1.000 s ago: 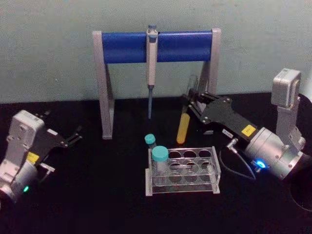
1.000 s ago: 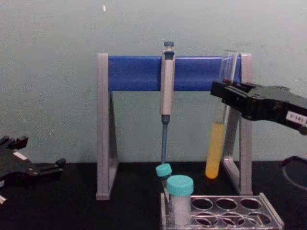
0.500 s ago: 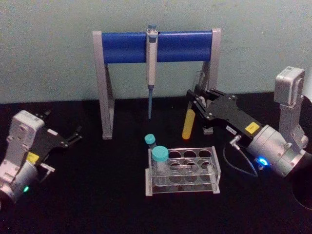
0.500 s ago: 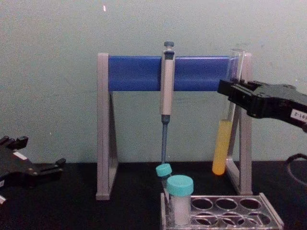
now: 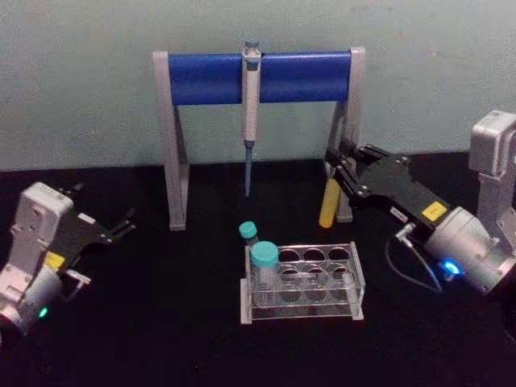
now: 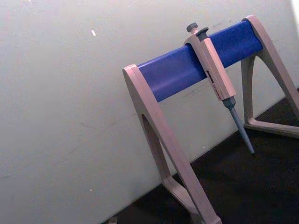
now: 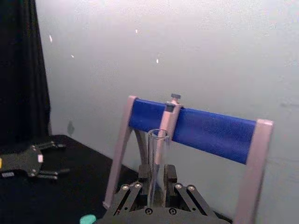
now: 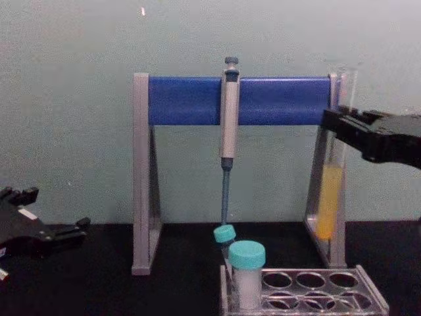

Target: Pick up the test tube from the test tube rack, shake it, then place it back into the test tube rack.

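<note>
Test tube (image 5: 330, 203) out of the rack and in the air, clamped in the right gripper (image 5: 339, 165). It hangs close to upright, behind the right-hand part of the test tube rack (image 5: 355, 280). In the chest view it overlaps the right leg of the grey stand (image 5: 173, 145). We cannot tell how much gap there is between glass and leg.

- Grip: the jaws are closed on the clear upper part, above the yellow liquid. In the right wrist view the open mouth stands up past the fingers.
- Left gripper (image 5: 121, 223) is parked low on the black table (image 5: 161, 339), well apart from the work, with its fingers spread and empty.
- Rack holds two teal-capped vials (image 5: 264, 258) at its left end. The other holes look free.
- Pipette (image 5: 251, 97) hangs from the stand's blue bar, clear of the tube.

Handling, as we judge it:
- The tube is thin glass, so it is stiff, light and breakable. A knock against the stand leg is the main worry.
- Its wall is smooth and likely slippery, so it needs a firm but not crushing squeeze.
- With no cap, any shake should be short and keep the mouth upward, or the liquid will slop out.
- The present hold on the dry upper section seems the right place, since it leaves the lower end free to find a hole.
- The rack looks light and may skid if the tube catches its rim.
</note>
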You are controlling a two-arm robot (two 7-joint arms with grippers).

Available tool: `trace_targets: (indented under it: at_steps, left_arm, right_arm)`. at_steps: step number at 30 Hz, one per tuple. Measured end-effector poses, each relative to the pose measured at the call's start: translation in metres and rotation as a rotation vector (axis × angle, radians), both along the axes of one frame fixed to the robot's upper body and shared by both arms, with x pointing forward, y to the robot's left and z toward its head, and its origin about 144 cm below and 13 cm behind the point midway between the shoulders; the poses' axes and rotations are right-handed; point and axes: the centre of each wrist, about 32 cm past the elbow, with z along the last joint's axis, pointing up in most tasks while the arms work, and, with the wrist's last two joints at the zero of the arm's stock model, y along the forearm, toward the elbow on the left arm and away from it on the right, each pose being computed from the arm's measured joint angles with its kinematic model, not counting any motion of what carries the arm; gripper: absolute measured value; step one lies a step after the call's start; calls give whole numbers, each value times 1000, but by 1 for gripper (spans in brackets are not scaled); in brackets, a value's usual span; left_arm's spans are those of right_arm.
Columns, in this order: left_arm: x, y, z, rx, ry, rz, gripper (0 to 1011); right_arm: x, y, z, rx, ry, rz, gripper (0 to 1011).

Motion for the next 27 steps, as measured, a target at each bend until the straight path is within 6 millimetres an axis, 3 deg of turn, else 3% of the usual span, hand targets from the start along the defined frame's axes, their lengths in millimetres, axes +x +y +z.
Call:
trace_targets:
  at_steps: [9,16,27]
  left_arm:
    - [0,0,0,0,0,0,1001]
    - [0,0,0,0,0,0,1001]
    - [0,0,0,0,0,0,1001]
  right_arm:
    - [-18,-12,5,-61,29,-17,232]
    - [-31,-9,7,-56,75,53,232]
    - [-20,9,0,30,93,138,232]
